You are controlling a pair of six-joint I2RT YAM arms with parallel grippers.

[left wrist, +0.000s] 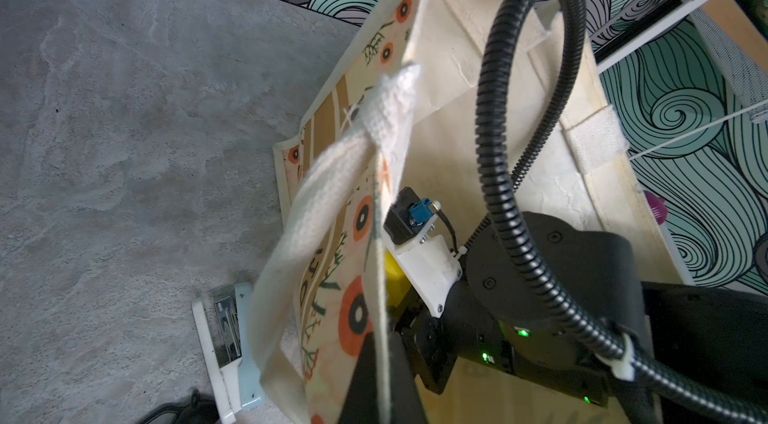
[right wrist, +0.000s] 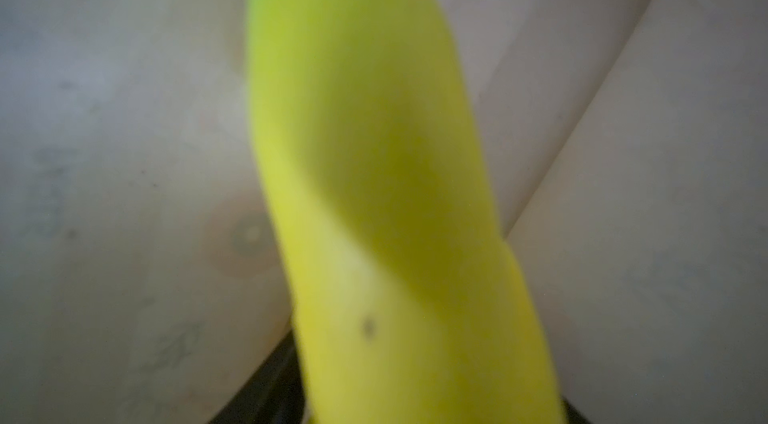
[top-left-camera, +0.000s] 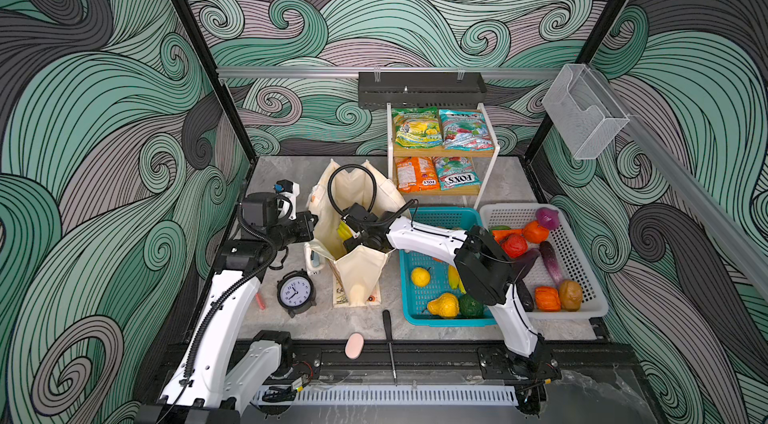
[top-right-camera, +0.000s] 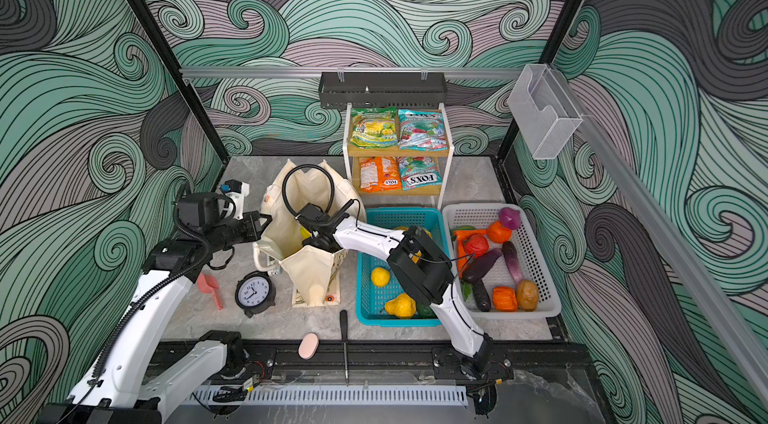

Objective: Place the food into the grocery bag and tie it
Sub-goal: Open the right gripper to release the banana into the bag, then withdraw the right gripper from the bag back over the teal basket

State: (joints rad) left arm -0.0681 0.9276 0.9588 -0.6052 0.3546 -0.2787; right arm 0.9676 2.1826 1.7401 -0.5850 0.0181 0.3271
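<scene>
Cream canvas grocery bag [top-left-camera: 361, 272] stands open on the tabletop [top-left-camera: 286, 176] in both top views, with the teal plastic basket [top-left-camera: 436, 216] close at 3 o'clock and bare room at 10. Inside it, the right pincer [top-left-camera: 352, 236] sits beside the yellow toy banana [top-left-camera: 343, 230].

The left wrist view shows the left pincer [left wrist: 381, 359] clamped on the bag's edge.

Right wrist view: the banana [right wrist: 374, 193] is blurred, its long axis running away from the lens, green tip farthest. I cannot tell that pincer's spread.

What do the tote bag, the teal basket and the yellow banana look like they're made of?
The tote bag: matte cream woven cloth, likely canvas; it creases, and its strap handle shows a coarse weave.
The teal basket: probably rigid moulded plastic, with a grid of holes.
The banana: smooth yellow skin, perhaps plastic or rubber; blur leaves it open.
</scene>
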